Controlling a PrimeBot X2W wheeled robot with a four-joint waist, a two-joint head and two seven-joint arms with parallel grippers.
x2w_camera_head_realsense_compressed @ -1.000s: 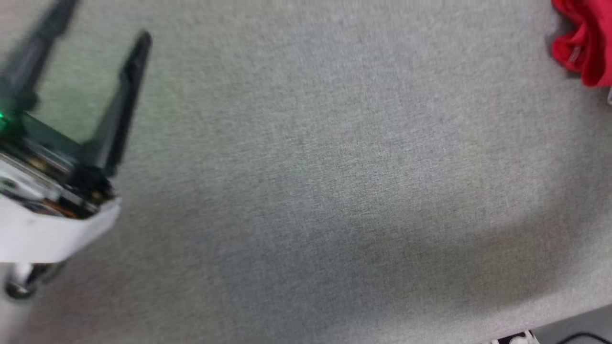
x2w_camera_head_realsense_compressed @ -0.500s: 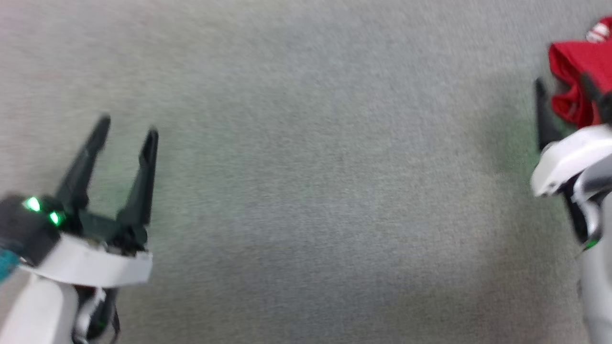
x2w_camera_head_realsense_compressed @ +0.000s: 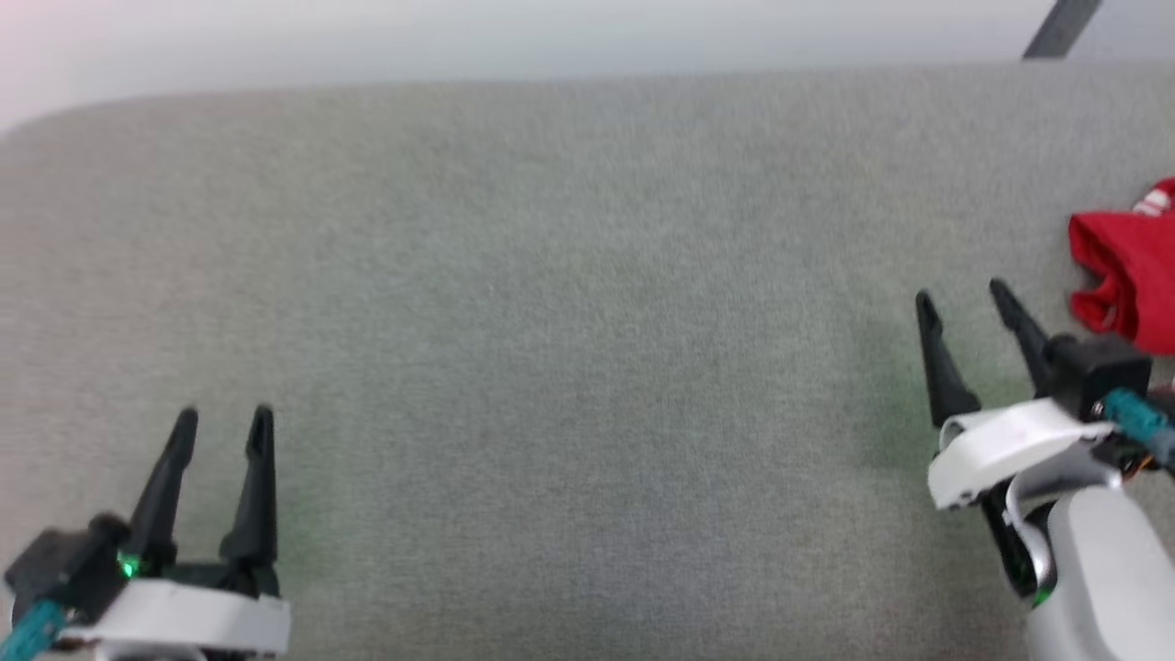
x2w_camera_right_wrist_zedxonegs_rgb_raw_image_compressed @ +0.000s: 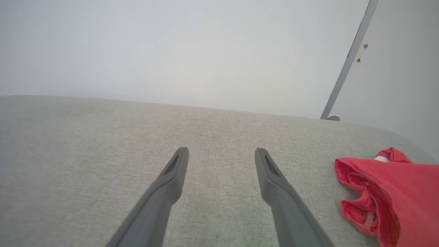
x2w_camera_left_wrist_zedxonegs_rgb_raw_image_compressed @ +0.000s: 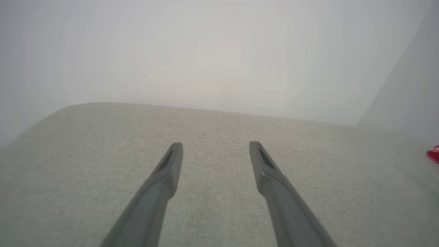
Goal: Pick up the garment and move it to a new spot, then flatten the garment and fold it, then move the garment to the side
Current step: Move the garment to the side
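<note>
At 7 o'clock the dark two-fingered left gripper (x2w_camera_head_realsense_compressed: 225,413) stands spread and empty. At 4 o'clock the right gripper (x2w_camera_head_realsense_compressed: 959,292) does likewise above the grey woven tabletop (x2w_camera_head_realsense_compressed: 587,321). The folded bright red T-shirt (x2w_camera_head_realsense_compressed: 1129,275) lies at 3 o'clock, just beyond. This is probably the end: the shirt is at the side and both arms are drawing back.

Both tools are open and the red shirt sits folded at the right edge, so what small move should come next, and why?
Probably keep drawing both open tools back, away from the garment, to rest. The right tool is nearest, open and empty, while the left tool is far across the grey surface; the garment looks folded in layers.
</note>
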